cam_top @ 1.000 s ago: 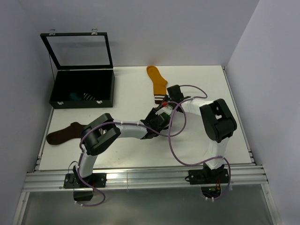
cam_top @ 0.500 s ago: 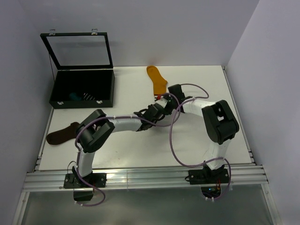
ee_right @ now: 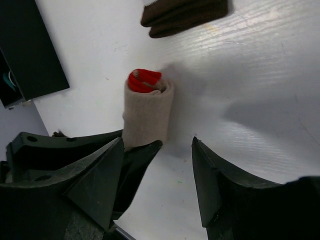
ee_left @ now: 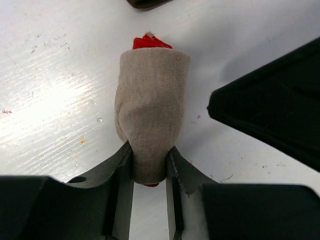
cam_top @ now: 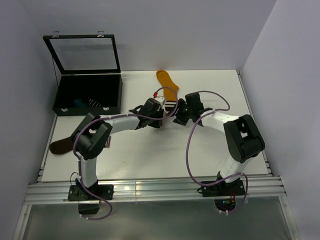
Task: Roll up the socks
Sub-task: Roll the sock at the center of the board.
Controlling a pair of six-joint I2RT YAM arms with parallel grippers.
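Left hand (ee_left: 150, 161) moved up-table, pinching rolled beige sock (ee_left: 151, 105), right hand (ee_right: 157, 150) opened wide beside it.

The rolled beige sock (ee_left: 150, 120) is a fine-ribbed knit, soft and matt, and its red end (ee_left: 150, 42) is the same dull cloth. The fingers (ee_left: 111, 167) of the left gripper (ee_left: 149, 162) and those of the right gripper (ee_right: 157, 147) look like black plastic — matt and faintly grainy. The white table (ee_left: 45, 100) is smooth with a satin sheen, flecked and finely scratched. The mustard sock (cam_top: 167, 86) and brown sock (cam_top: 64, 145) are matt cloth. The black case (cam_top: 90, 97) has dull sides and a clear glossy lid (cam_top: 87, 52) — the front rail (cam_top: 150, 191) is bare metal.
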